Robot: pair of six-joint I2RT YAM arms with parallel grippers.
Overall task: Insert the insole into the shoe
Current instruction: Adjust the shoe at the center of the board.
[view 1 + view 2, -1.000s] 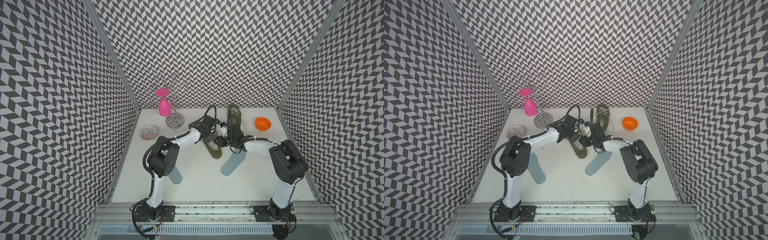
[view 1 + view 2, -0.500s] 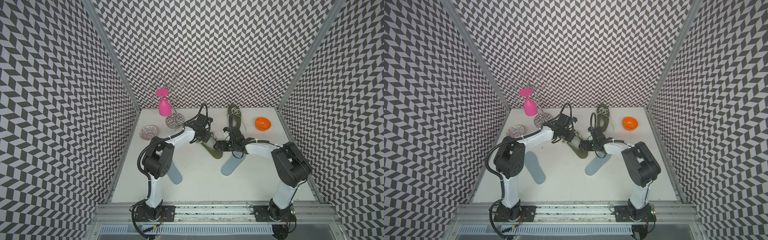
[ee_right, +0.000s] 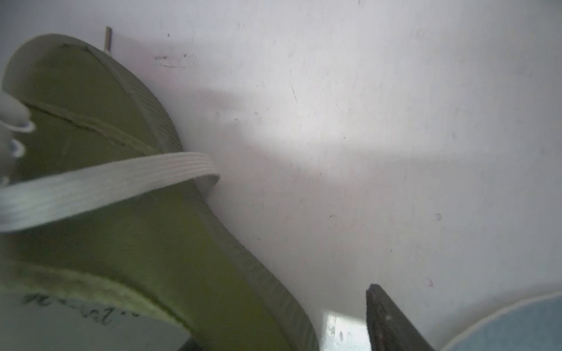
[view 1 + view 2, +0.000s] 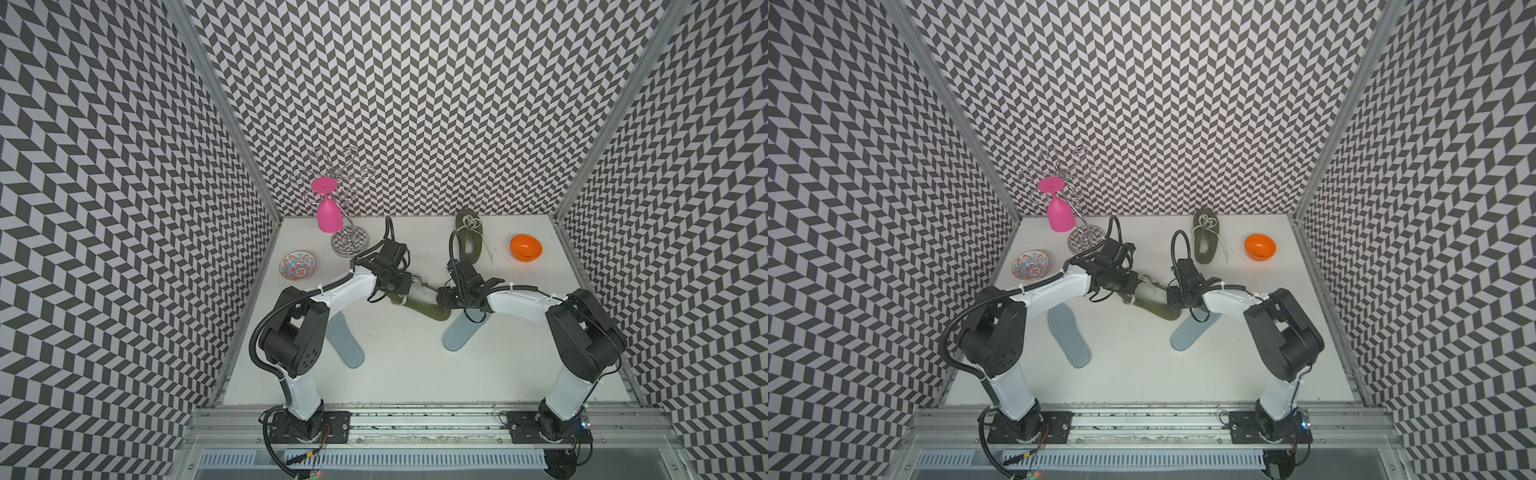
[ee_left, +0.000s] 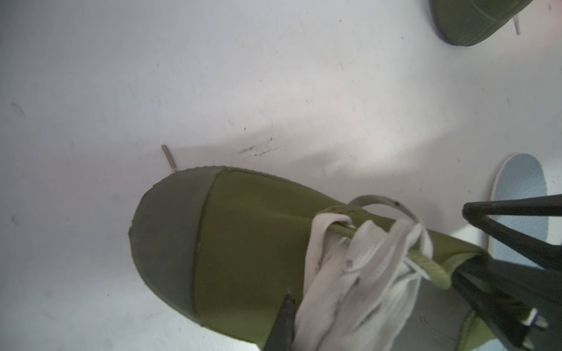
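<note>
An olive green shoe (image 4: pixel 419 306) with white laces lies at the table's middle between both grippers. My left gripper (image 4: pixel 409 287) is shut on its laces (image 5: pixel 349 273) over the tongue; one fingertip (image 5: pixel 286 313) shows beside them. My right gripper (image 4: pixel 444 300) stands open at the heel, one finger (image 3: pixel 386 319) outside the side wall of the shoe (image 3: pixel 152 243) and the other in its opening. A grey-blue insole (image 4: pixel 460 336) lies flat just in front of the right gripper, also seen as the insole (image 3: pixel 517 325). A second insole (image 4: pixel 345 347) lies by the left arm.
A second olive shoe (image 4: pixel 469 243) rests at the back. An orange bowl (image 4: pixel 525 247) sits back right, a patterned dish (image 4: pixel 297 266) back left, and a wire rack with a pink glass (image 4: pixel 328 212) beside it. Patterned walls close three sides.
The shoe has swung from pointing forward to lying crosswise. My left gripper closed on its laces. My right gripper came from this shoe's side to its heel.
</note>
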